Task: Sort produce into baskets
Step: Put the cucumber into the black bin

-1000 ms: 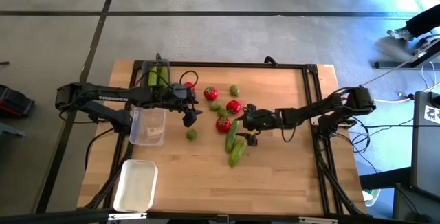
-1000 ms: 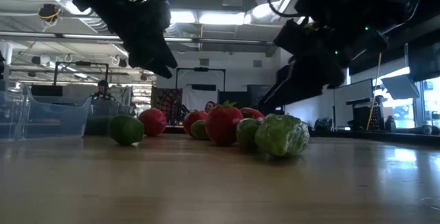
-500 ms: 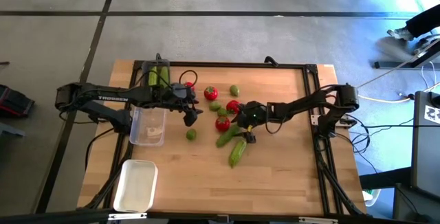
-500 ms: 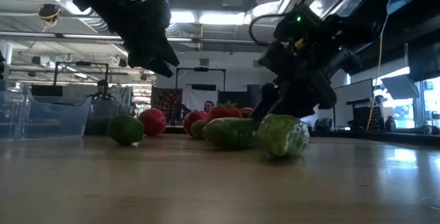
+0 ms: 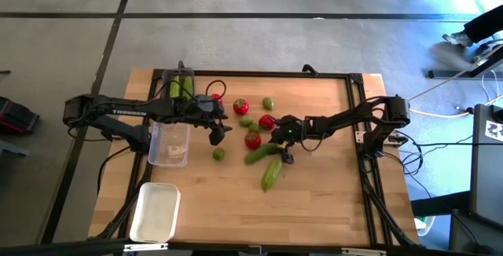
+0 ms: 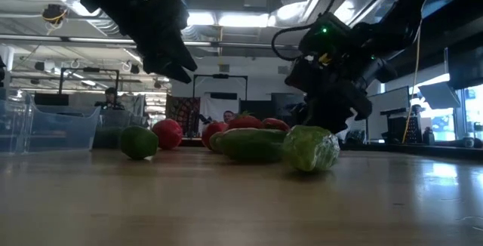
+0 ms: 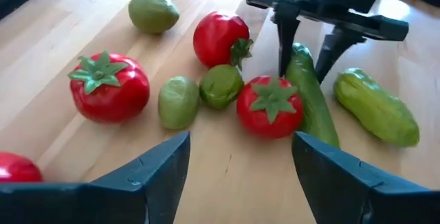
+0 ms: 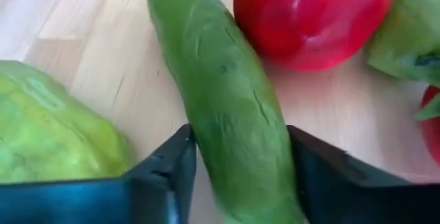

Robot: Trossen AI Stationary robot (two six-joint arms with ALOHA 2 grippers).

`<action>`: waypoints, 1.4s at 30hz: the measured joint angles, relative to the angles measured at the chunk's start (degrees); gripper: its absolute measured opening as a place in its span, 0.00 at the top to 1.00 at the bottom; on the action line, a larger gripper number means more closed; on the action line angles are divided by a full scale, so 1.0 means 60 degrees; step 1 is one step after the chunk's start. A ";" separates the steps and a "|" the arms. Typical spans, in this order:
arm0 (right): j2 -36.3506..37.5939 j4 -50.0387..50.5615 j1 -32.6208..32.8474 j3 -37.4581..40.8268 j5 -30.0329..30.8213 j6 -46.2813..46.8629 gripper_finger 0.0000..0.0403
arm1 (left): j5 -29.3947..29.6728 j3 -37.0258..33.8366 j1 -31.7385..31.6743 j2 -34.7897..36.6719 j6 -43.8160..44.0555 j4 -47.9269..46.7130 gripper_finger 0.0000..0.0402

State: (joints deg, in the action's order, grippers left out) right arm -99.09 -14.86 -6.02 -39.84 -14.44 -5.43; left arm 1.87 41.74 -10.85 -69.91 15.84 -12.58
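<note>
My right gripper [image 5: 281, 151] is closing round the dark cucumber [image 5: 262, 154] mid-table, pads touching. Left gripper [image 5: 218, 136] idles agape by clear basket [image 5: 170, 144]. Next: firm grip, lift.

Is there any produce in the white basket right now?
No, in the high view the white basket at the table's near left corner holds nothing, while the produce lies mid-table.

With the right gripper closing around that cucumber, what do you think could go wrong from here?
The right gripper straddles only one end of the cucumber, so it may pivot or slip when lifted. A tomato touches the cucumber's side and could get rolled away. The second cucumber lies close beside and might be nudged.
</note>
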 joint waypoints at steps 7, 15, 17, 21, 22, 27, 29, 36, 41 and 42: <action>0.0541 0.0960 0.0007 -0.0001 0.0143 0.0300 0.81 | -0.0011 0.0000 0.0013 -0.0072 -0.0534 0.0516 0.38; 0.2329 0.1420 0.0007 -0.0003 0.0656 0.1087 0.74 | -0.0022 0.0000 0.0045 -0.0073 -0.1188 0.1969 0.38; 0.2722 0.1495 0.0007 -0.0003 0.0913 0.1329 0.73 | -0.0079 0.0000 0.0126 -0.0072 -0.1182 0.2222 0.38; 0.3095 0.1313 0.0007 -0.0003 0.1286 0.1679 0.73 | -0.0296 0.0000 0.0411 -0.0092 -0.1383 0.2556 0.38; 0.3107 0.1210 0.0007 -0.0003 0.1402 0.1763 0.73 | -0.0302 0.0012 0.0481 -0.0108 -0.1428 0.2631 0.38; 0.3060 0.0713 0.0007 -0.0003 0.1979 0.2139 0.72 | -0.0299 0.0011 0.0872 -0.0124 -0.1489 0.2710 0.38; 0.3056 0.0426 0.0007 -0.0003 0.1987 0.2199 0.72 | -0.0280 0.0011 0.0997 -0.0124 -0.1700 0.2735 0.38; 0.3050 -0.1130 0.0142 -0.0003 0.1868 0.2189 0.72 | 0.0375 0.0007 0.1208 -0.0124 -0.1994 0.3124 0.37; 0.2981 -0.1712 0.0153 -0.0003 0.1866 0.2342 0.72 | 0.0397 0.0007 0.1249 -0.0125 -0.2037 0.3771 0.38; 0.2942 -0.1809 0.0203 -0.0003 0.1866 0.2342 0.72 | 0.0397 0.0007 0.1249 -0.0124 -0.2037 0.3881 0.38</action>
State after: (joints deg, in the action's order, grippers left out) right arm -81.43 -25.71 -4.80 -39.86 -3.25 8.62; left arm 4.25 41.78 -3.36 -70.65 3.62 10.71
